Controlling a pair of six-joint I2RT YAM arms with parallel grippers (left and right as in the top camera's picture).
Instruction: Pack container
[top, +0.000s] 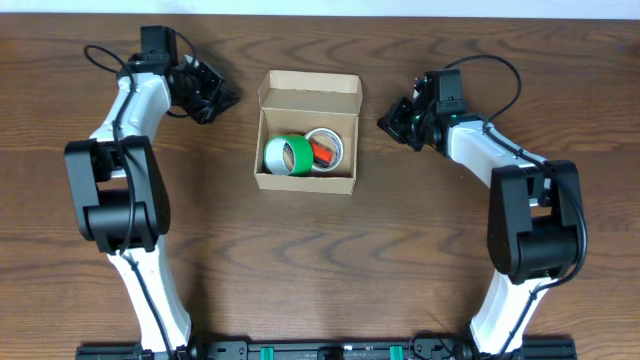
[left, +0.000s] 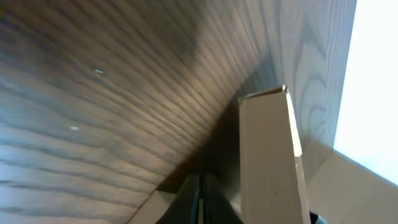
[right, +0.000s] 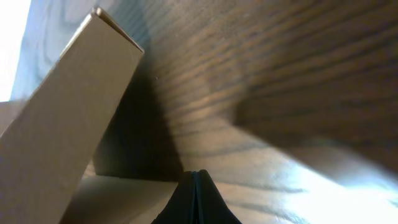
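The container (top: 276, 96) is a small tan cardboard box in the middle of the table, its lid flap standing open at the far side. Inside lie a green tape roll (top: 287, 155) and a white tape roll (top: 326, 147) with an orange piece by it. My left gripper (top: 226, 99) is shut and empty, left of the box near its far corner. My right gripper (top: 385, 122) is shut and empty, right of the box. The left wrist view shows the upright flap (left: 267, 162) beyond my shut fingers (left: 202, 186). The right wrist view shows the flap (right: 68, 118) past my shut fingers (right: 198, 180).
The dark wooden table (top: 320, 260) stretches around the box. Its far edge meets a white surface (top: 400, 8) at the top of the overhead view. Both arm bases stand at the near edge.
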